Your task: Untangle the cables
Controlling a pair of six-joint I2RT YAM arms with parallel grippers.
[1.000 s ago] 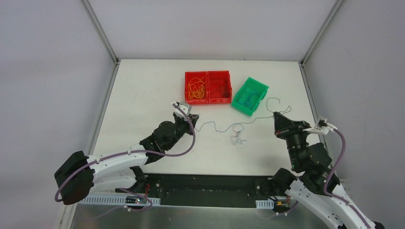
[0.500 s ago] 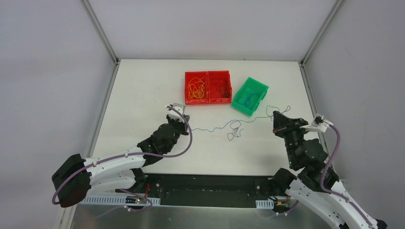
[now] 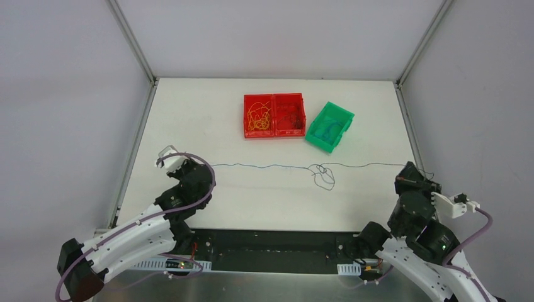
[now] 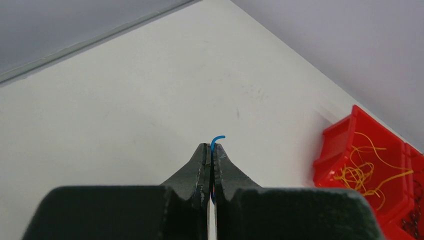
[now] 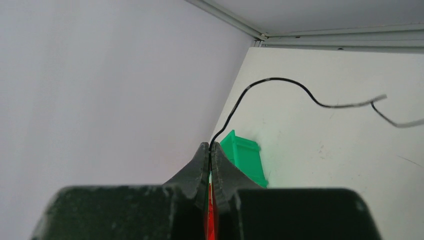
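- The left gripper (image 4: 212,150) is clamped shut on the blue cable (image 4: 218,138). Only its curled end can be seen poking out in front.
- Both arms have been hauled back and apart. A second ago they were parked nearer the middle, with the wires lying slack and squiggly between them.
- So the cables (image 3: 271,167) are now stretched into one near-straight line across the table (image 3: 189,113), in front of the bins.
- The red bins (image 3: 274,115) haven't been touched, and yellow wires (image 3: 259,117) are piled in the left one.
- A small loop (image 3: 323,176) is left right of centre, so it can't be called untangled yet. More pulling would probably just cinch it.
- The green bin (image 3: 330,126) is parked behind that loop.
- The right gripper (image 5: 210,150) is pinched closed on the dark cable (image 5: 270,80), which is seen arcing away from it.
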